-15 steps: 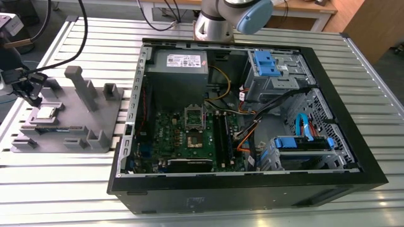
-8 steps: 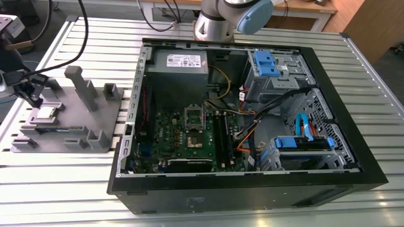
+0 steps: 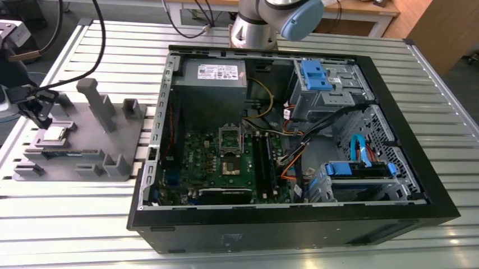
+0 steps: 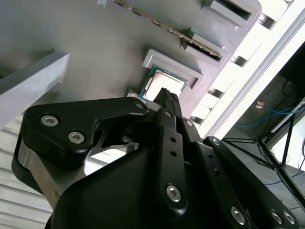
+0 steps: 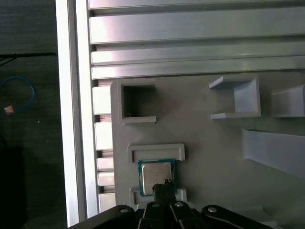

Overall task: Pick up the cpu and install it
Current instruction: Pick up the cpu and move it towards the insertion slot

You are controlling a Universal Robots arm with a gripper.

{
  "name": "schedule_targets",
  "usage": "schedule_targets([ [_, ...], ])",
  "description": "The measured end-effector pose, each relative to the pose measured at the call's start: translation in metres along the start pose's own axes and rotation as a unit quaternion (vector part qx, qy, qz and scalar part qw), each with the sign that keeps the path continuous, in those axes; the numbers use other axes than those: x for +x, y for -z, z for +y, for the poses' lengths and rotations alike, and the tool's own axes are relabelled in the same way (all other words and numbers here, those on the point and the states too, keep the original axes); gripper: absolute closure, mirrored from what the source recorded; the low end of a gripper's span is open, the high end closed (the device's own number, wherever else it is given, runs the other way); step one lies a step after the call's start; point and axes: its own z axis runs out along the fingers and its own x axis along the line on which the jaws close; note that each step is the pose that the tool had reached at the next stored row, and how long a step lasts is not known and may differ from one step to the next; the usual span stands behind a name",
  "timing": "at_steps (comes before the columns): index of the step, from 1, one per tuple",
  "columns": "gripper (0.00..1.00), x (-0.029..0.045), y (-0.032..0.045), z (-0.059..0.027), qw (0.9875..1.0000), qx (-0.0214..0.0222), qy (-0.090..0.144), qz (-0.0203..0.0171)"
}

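Cpu [image 5: 156, 175] lies between two raised lips on a grey fixture [image 5: 214, 143]. End effector [image 5: 165, 182], pinched narrow and empty, hangs just above.

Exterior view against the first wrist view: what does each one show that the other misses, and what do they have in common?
The exterior view takes in the open computer case, the green motherboard inside it and the arm's joint beyond it. The first wrist view brings in a blue cable on the floor. Both share the cpu lying in its grey holder, the hand close over it, and the slatted metal table.
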Motion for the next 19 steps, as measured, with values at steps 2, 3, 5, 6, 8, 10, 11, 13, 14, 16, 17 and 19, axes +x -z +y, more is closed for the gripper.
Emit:
schedule_targets([
  [2,0.89,0.0001,-0.0016,-0.0001,1.0000,0.0001,0.000,0.0002],
  [3,0.89,0.0001,-0.0018,-0.0001,1.0000,0.0002,0.000,0.0003],
  [5,0.89,0.0001,-0.0015,-0.0001,1.0000,0.0001,0.000,0.0001],
  [6,0.89,0.0001,-0.0007,0.0000,1.0000,0.0001,0.000,0.0001],
  [8,0.89,0.0001,-0.0007,0.0000,1.0000,0.0002,0.000,0.0002],
  [10,0.89,0.0001,-0.0017,-0.0001,1.0000,0.0002,0.000,0.0002],
  [11,0.89,0.0001,-0.0023,-0.0001,1.0000,0.0002,0.000,0.0002],
  [13,0.89,0.0001,-0.0038,-0.0001,1.0000,0.0001,0.000,0.0002],
  [14,0.89,0.0001,-0.0043,-0.0001,1.0000,0.0002,0.000,0.0002],
  [16,0.89,0.0001,-0.0051,-0.0001,1.0000,0.0001,0.000,0.0001],
  [17,0.89,0.0001,-0.0056,-0.0002,1.0000,0.0001,0.000,-0.0005],
  [19,0.89,0.0001,-0.0068,-0.0002,1.0000,-0.0001,0.000,-0.0022],
])
